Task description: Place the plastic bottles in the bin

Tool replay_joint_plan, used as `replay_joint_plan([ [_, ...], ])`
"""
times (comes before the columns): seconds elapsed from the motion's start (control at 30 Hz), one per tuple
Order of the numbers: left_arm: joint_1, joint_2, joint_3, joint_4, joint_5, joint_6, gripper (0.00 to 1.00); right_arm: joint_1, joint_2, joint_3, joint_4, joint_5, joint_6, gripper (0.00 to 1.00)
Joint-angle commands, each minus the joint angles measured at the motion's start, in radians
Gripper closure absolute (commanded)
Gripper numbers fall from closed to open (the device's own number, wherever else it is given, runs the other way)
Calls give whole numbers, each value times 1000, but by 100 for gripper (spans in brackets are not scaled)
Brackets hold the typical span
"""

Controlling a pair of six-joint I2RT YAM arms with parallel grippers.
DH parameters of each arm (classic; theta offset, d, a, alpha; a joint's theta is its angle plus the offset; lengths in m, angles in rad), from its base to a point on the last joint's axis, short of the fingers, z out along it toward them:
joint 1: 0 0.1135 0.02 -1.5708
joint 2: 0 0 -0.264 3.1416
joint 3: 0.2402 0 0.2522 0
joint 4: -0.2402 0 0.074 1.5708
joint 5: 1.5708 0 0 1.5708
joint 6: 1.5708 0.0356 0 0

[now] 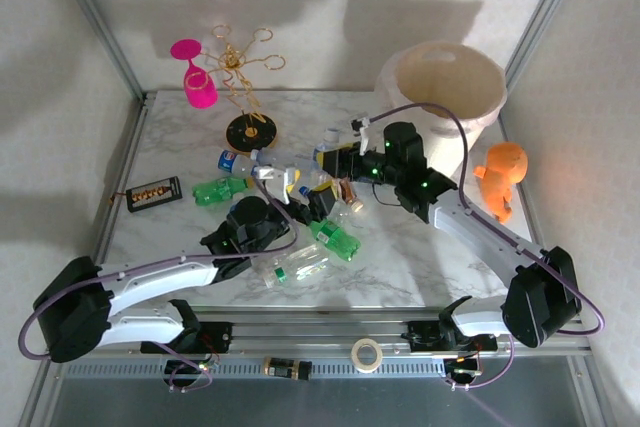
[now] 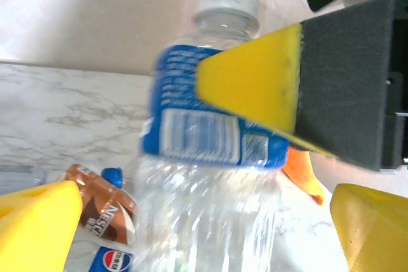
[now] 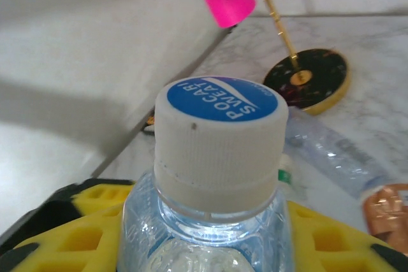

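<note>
Bottles nearest: a clear bottle and a green bottle lie on the marble table, just beside the left arm.
Left claw: spread wide and gripping nothing; its yellow fingers flank the blurred lower half of a blue-labelled bottle.
Right claw: closed on that bottle below the neck, with the white Pocari Sweat cap facing its camera.
Behind: a brown-labelled bottle lies on the table.
Bin: at the far right, apart from the held bottle, with an orange figure beside it.
</note>
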Motion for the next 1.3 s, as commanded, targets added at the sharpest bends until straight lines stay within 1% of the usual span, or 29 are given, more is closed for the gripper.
replay_joint_plan([
  [0.0, -5, -65, -51, 59, -154, -39, 0, -36, -34, 76, -53, 86, -38, 64],
  [0.1, 4, -107, -87, 67, -264, -67, 0, -64, -50, 115, -81, 125, -68, 65],
  [0.17, 17, -120, -93, 41, -333, -100, 0, -82, -54, 145, -95, 142, -82, 65],
  [0.27, 55, -124, -89, -33, -371, -167, 0, -106, -57, 206, -127, 165, -108, 65],
  [0.33, 89, -119, -94, -67, -360, -221, 0, -118, -59, 250, -144, 182, -127, 66],
  [0.47, 168, -91, -99, -138, -300, -337, 0, -141, -61, 335, -156, 217, -159, 66],
  [0.63, 229, -57, -101, -193, -237, -413, 0, -194, -51, 436, -159, 263, -178, 67],
  [0.77, 241, -54, -110, -202, -212, -428, 0, -258, -39, 502, -152, 306, -180, 68],
  [0.9, 247, -62, -116, -212, -213, -432, 1, -317, -28, 535, -124, 354, -184, 68],
  [1.0, 249, -65, -117, -216, -217, -427, 0, -344, -12, 544, -110, 436, -214, 68],
  [1.17, 249, -69, -121, -215, -227, -410, 0, -377, 30, 506, -74, 609, -294, 68],
  [1.27, 249, -73, -126, -210, -230, -399, 0, -418, 67, 485, -67, 638, -300, 68],
])
